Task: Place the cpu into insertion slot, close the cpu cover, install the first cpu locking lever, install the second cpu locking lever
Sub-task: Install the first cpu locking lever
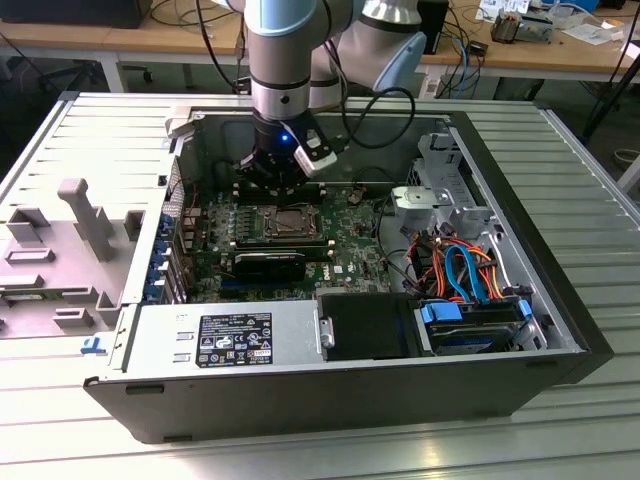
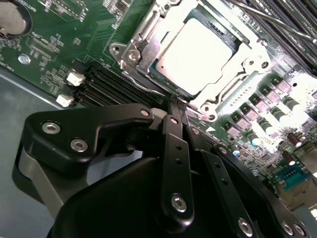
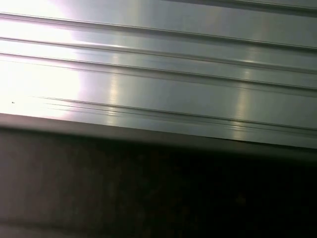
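Gleaming silver cpu [image 2: 198, 52] under its closed cpu cover [image 2: 148, 29], pincer [image 2: 174, 106] pinched together beside it

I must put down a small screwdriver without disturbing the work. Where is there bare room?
Bare room: the ribbed metal table on the exterior view's right of the computer case, and the strip in front of it. Crowded: the motherboard around the cpu, where the gripper sits, and the cable bundle.

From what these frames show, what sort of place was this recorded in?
Most likely an electronics or robotics lab. An opened computer case lies on a ribbed metal table with its motherboard exposed, and wooden workbenches strewn with cables stand behind. The gripper works beside the cpu.
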Controlling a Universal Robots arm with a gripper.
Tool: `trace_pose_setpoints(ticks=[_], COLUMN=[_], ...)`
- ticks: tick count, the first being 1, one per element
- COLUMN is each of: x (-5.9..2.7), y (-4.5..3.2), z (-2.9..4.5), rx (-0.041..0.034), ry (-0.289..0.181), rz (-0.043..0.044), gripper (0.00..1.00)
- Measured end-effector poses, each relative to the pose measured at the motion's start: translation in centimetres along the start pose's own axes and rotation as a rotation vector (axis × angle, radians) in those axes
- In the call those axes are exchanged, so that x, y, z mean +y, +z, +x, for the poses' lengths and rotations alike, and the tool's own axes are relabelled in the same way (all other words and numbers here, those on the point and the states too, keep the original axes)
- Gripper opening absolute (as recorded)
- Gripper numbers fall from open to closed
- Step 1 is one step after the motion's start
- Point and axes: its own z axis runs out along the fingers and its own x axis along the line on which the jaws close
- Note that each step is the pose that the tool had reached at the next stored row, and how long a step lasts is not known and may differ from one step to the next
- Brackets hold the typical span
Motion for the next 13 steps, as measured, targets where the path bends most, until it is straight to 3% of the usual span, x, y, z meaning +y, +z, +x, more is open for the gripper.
trace_pose_setpoints(ticks=[6,13], x=[-0.07,-0.1], y=[0.01,0.01], z=[-0.95,-1.45], rx=[0.0004,0.0005], ry=[-0.004,-0.012], rz=[-0.0001,0.0], gripper=[0.11,0.11])
